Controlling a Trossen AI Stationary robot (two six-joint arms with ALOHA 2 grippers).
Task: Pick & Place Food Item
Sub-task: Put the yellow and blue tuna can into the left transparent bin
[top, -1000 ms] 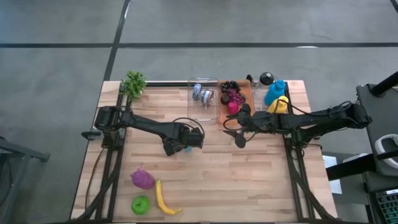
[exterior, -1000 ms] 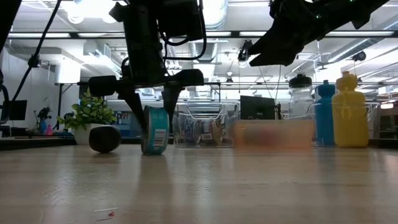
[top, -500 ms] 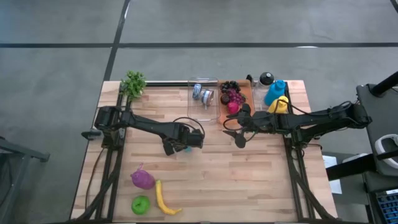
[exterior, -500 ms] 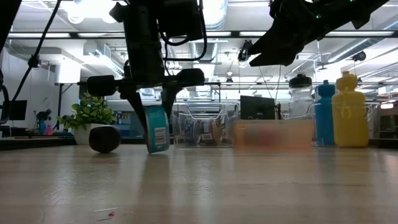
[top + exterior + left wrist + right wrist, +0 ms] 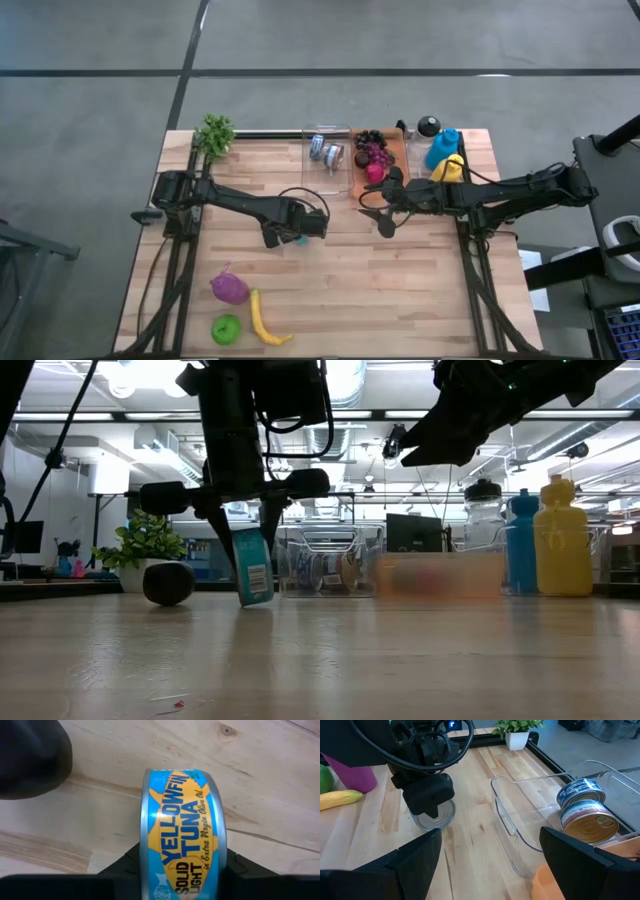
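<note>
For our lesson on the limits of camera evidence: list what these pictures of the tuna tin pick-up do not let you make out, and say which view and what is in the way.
- Blue yellowfin tuna tin: lower label cut off by the left wrist view's bottom edge; in the high view the left end effector covers most of it.
- Orange tray: blurred in the low view, contents unreadable.
- Clear plastic bin: far end cut off in the right wrist view.
- Right end effector: upper part outside the low view.

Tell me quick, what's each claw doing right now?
Left gripper: shut on the tuna can, which stands on edge on the table.
Right gripper: open, holding nothing, raised near the clear bin.
</note>
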